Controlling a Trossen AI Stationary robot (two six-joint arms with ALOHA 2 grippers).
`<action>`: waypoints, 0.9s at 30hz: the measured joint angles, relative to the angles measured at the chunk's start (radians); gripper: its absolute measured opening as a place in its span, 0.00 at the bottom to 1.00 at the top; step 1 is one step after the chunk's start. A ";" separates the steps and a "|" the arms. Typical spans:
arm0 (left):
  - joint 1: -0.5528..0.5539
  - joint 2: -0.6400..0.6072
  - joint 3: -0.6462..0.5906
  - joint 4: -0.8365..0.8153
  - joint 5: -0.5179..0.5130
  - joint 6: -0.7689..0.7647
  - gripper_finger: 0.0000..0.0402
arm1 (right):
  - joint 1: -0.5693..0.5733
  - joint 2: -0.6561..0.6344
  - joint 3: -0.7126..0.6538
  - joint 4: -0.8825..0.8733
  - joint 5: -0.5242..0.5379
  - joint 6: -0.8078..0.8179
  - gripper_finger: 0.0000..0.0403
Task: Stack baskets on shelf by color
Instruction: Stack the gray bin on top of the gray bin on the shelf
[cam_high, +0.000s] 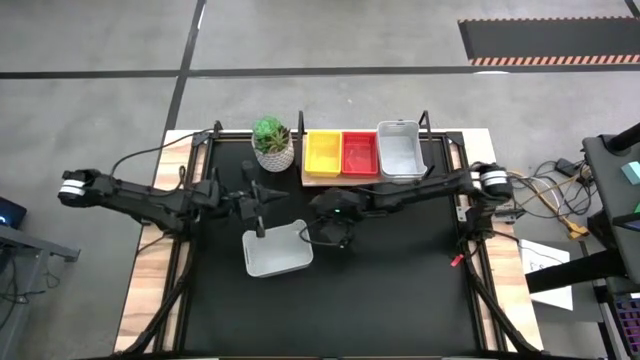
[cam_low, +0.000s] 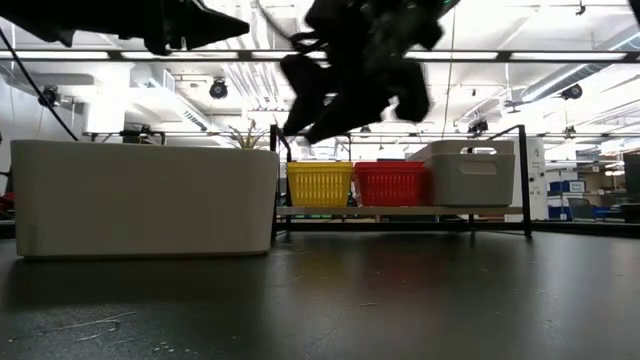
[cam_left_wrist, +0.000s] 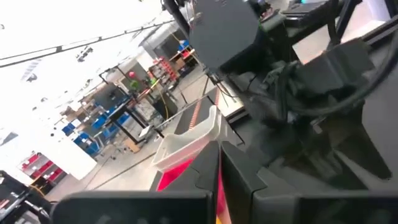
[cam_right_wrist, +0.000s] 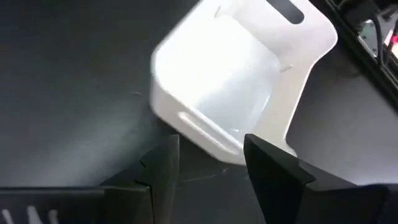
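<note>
Right tool (cam_right_wrist: 208, 165): fingers apart, empty, hanging just above the near edge of the loose grey-white basket (cam_right_wrist: 239, 81); in the high view it (cam_high: 338, 228) sits just right of that basket, mid-desk.
Left tool (cam_high: 260, 205): above the desk just behind the loose basket, near the plant; can't tell if its fingers are apart or together. Raised clear of the desk in the low view.
Loose grey-white basket (cam_high: 276, 250): upright on the black desk (cam_high: 400, 290), front-centre, a bit left, turned slightly askew; nothing inside. Fills the left of the low view (cam_low: 140, 198), resting flat.
Shelf (cam_high: 320, 179): light wood board w/ black posts, at the back of the desk, centre-right.
Yellow basket (cam_high: 322, 153): left spot on the shelf; also in low view (cam_low: 319, 185).
Red basket (cam_high: 360, 153): middle spot, touching the yellow one; low view (cam_low: 392, 185).
Grey-white basket on shelf (cam_high: 400, 149): right spot, beside the red one, slightly bigger than the other two; low view (cam_low: 470, 172) shows it taller too.
Plant pot (cam_high: 273, 146): white, w/ green plant, on the desk just left of the shelf.
Shelf row, L to R: yellow, red, grey-white; can't tell how many are stacked in each spot.
</note>
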 joint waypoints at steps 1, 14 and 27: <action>0.000 -0.004 -0.007 0.001 0.000 0.000 0.00 | -0.005 0.022 0.027 -0.009 -0.004 -0.022 0.43; 0.000 -0.013 -0.056 0.024 -0.022 0.017 0.00 | -0.023 0.265 0.278 -0.158 -0.131 -0.113 0.40; 0.000 -0.018 -0.056 0.026 -0.023 0.017 0.00 | 0.016 0.343 0.410 -0.359 -0.130 -0.115 0.16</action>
